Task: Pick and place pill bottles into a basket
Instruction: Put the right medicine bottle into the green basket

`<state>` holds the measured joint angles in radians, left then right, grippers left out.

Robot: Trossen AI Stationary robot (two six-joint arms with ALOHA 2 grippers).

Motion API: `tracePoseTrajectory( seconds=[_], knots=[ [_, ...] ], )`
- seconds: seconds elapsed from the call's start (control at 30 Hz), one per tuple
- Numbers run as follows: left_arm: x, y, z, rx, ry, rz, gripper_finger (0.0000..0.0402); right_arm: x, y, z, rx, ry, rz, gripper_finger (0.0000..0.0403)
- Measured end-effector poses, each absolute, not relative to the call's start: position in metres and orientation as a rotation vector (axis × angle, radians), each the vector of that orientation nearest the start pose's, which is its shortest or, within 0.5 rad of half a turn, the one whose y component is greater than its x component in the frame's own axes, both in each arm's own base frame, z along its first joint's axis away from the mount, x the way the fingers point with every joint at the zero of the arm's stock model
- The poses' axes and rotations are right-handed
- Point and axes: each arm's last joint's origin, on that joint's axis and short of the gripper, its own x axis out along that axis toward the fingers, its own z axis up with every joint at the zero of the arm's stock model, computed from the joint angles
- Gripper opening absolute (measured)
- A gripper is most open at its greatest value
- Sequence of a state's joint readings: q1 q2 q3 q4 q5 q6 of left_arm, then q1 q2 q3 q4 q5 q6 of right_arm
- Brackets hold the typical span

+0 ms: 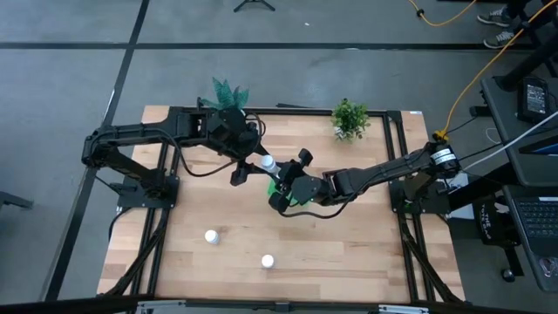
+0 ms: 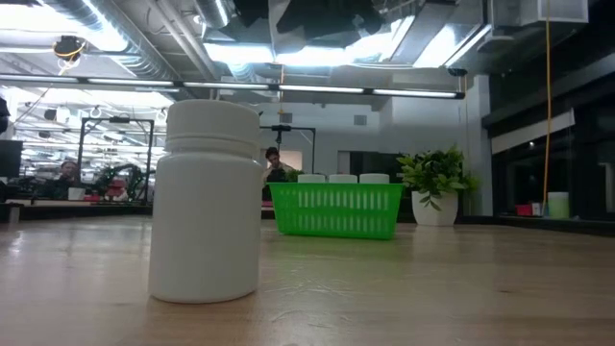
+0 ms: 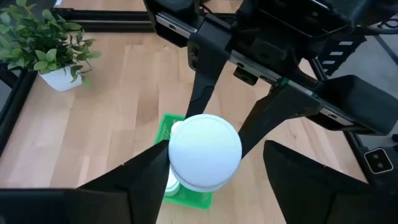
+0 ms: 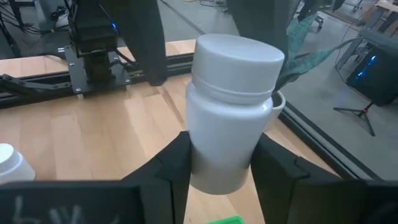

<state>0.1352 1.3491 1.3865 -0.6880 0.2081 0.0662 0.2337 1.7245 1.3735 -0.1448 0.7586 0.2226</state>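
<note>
Both arms meet over the middle of the wooden table (image 1: 349,253), right above the green basket (image 2: 335,211), which sits toward the far side and already has at least three white-capped bottles standing in it. The right gripper (image 4: 216,177) is clamped on a white pill bottle (image 4: 231,109), holding it upright between its two dark fingers. The left gripper (image 3: 214,174) hangs just above the basket (image 3: 166,127) with the same pill bottle (image 3: 205,151) between its fingers; one finger (image 3: 140,180) touches the bottle while the other stands apart from it, so I cannot tell whether that claw truly grips it. Two more pill bottles stand loose on the near part of the table, one to the left (image 1: 211,236) and one nearer the middle (image 1: 268,260), well apart from the basket. A potted plant (image 1: 350,119) stands at the far edge to the right, another plant (image 1: 228,93) at the far edge to the left
</note>
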Motion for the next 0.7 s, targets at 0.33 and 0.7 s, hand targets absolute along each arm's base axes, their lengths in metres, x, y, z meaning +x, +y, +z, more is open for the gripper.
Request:
tracePoseTrajectory(
  seconds=[0.33, 0.7],
  knots=[
    [0.288, 0.034, 0.363, -0.045, 0.675, -0.070, 0.0200, 0.384, 0.071, 0.296, -0.037, 0.372, -0.551, 0.0135],
    [0.289, 0.032, 0.361, -0.043, 0.684, -0.069, 0.0169, 0.383, 0.071, 0.294, -0.040, 0.386, -0.542, 0.0135]
  ],
)
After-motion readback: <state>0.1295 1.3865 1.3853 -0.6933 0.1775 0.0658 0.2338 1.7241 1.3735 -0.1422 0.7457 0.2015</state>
